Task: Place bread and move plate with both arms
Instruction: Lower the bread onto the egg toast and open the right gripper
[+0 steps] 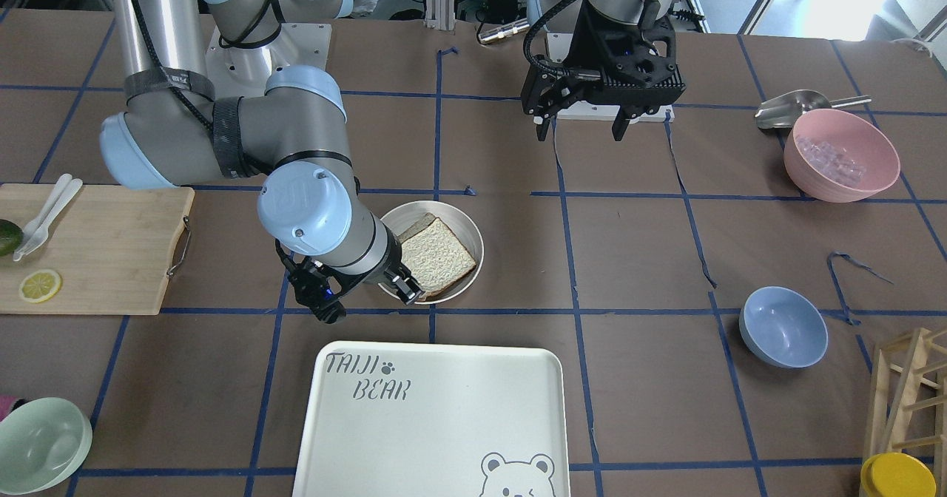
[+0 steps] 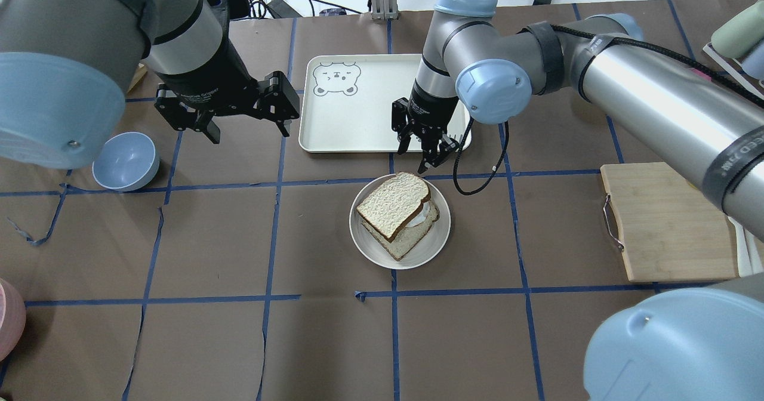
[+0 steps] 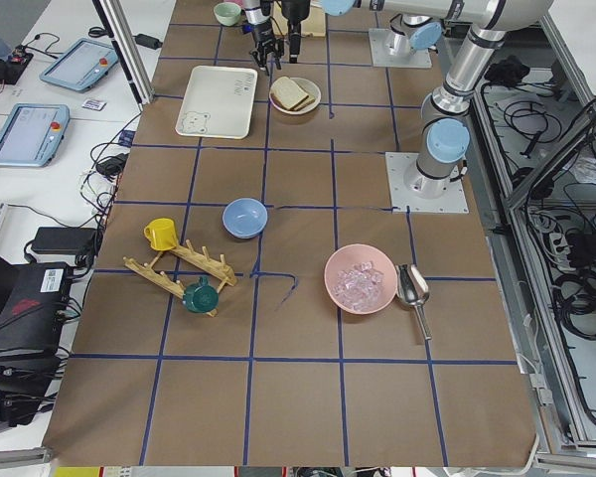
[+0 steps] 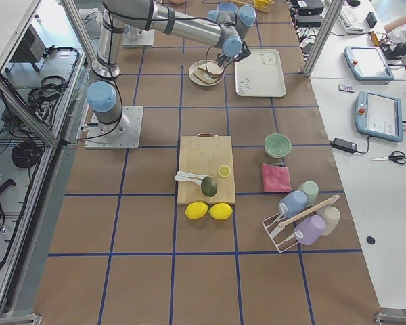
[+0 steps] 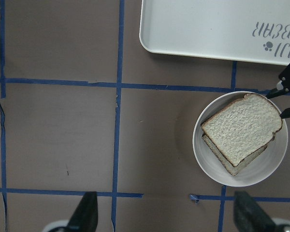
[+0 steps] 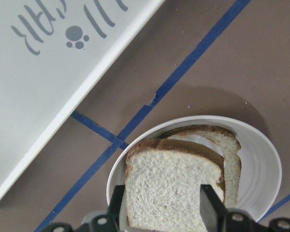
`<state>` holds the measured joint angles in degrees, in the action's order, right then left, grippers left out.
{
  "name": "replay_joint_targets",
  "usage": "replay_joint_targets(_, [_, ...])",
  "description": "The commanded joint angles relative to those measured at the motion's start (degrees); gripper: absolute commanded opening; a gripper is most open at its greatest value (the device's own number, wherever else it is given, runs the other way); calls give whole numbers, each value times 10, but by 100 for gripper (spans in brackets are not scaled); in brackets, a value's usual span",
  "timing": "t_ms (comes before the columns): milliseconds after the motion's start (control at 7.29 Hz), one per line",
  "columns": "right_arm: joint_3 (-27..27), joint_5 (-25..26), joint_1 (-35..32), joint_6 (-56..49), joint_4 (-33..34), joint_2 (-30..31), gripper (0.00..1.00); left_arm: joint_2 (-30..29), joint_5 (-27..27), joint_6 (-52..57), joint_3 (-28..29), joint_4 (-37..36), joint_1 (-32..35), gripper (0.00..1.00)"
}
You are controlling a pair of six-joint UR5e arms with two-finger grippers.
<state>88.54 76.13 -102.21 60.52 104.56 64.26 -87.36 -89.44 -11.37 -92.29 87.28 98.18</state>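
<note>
A: Status?
B: bread (image 2: 394, 204) is laid on a lower slice (image 2: 412, 240) in the plate (image 2: 370, 247). right gripper (image 2: 424, 157) is open and empty by the rim; left gripper (image 2: 248, 132) is open, well apart.
A: Rim to be pinched on 2 opposite sides and kept level.

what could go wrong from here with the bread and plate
The top bread slice lies skewed on the lower slice, one corner at the plate rim; moving the plate could slide it off. The right gripper is clear above the bread, so lifting away should not drag it.
</note>
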Motion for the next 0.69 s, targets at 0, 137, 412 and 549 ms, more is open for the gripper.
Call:
replay_joint_targets(0, [6, 67, 9, -92, -9, 30, 69, -3, -6, 1, -1, -2, 0, 100])
replay_joint_targets(137, [8, 92, 10, -152, -19, 54, 84, -1, -6, 2, -2, -2, -1, 100])
replay_joint_targets(412, [8, 103, 28, -231, -46, 78, 100, -18, -6, -19, -2, 1, 1, 100])
replay_joint_targets(549, [8, 102, 49, -308, -66, 95, 100, -20, -6, -58, -11, 4, 2, 100])
